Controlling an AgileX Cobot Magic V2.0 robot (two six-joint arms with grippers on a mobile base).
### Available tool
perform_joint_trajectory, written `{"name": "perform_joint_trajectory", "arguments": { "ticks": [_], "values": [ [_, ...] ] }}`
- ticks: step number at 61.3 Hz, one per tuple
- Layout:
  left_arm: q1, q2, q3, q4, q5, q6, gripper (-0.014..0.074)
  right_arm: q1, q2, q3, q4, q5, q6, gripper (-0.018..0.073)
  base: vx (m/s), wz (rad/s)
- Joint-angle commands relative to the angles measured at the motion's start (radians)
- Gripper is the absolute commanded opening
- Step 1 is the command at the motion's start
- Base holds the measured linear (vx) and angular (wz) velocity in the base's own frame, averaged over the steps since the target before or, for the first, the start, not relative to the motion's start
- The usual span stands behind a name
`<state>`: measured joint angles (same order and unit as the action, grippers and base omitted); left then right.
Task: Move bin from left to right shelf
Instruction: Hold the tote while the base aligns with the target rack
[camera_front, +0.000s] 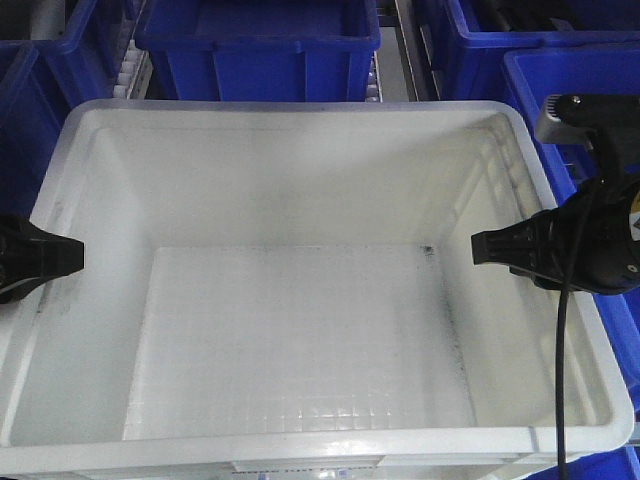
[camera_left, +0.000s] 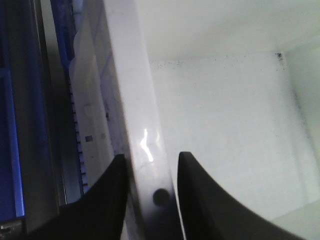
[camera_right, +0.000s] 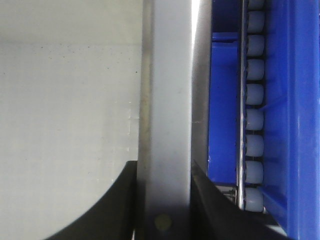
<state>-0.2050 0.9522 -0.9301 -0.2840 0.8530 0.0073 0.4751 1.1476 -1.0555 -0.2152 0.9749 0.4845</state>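
On the left, the left tool (camera_left: 152, 197) has one finger on each side of the left rim of the bin (camera_front: 300, 170). It looks pinched tight on it. The bin is empty, so I think it is light. But it is big and wide, so it needs a hold on both sides or it may tip. The plastic looks hard and smooth, maybe a bit slippery. The thick rim is the good place to grab.

It is a big white box with tall walls, a plain, smooth floor and dark specks of dirt. It sits in the middle, with blue bins (camera_front: 260, 40) behind and beside it.

On the right, the right tool (camera_right: 163, 200) is pinched on the right rim the same way. Past it run little white rollers (camera_right: 252, 120).
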Motion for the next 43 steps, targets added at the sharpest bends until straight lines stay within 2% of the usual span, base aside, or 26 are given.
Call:
{"name": "perform_joint_trajectory", "arguments": {
  "ticks": [1,43],
  "values": [
    [0.000,-0.030,-0.039,0.007,-0.080,0.040,0.0073,-0.017,-0.026,-0.035,-0.135,-0.056,0.013,0.0036,0.14,-0.07],
    [0.000,-0.030,-0.039,0.007,-0.080,0.040,0.0073,-0.017,-0.026,-0.035,-0.135,-0.056,0.013,0.0036,0.06,-0.01]
  ]
}}
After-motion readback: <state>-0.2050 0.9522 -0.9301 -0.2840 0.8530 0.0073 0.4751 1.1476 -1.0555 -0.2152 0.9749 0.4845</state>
